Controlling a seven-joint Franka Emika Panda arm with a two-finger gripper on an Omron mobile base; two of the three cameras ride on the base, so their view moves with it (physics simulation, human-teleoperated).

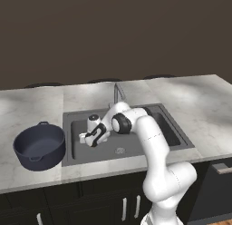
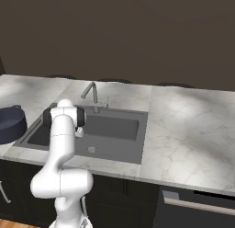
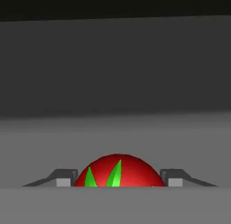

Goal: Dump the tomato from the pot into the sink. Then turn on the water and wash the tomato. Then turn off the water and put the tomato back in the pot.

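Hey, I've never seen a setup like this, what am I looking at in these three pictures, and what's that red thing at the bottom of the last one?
This is a computer-rendered kitchen with a white robot arm on a base that can drive. Two pictures come from cameras on that base, behind the arm to its left and right, looking over a marble counter. The third comes from a camera on the arm's hand, looking along its tool.

Set into the counter is a dark grey sink with a thin metal faucet at its back rim. Beside the sink stands a dark pot, which looks empty.

The arm reaches down into the sink. The red thing is a tomato with green leaves, sitting right between the tool's two fingertips. The fingertips flank it closely, but I cannot tell whether they already press on it.
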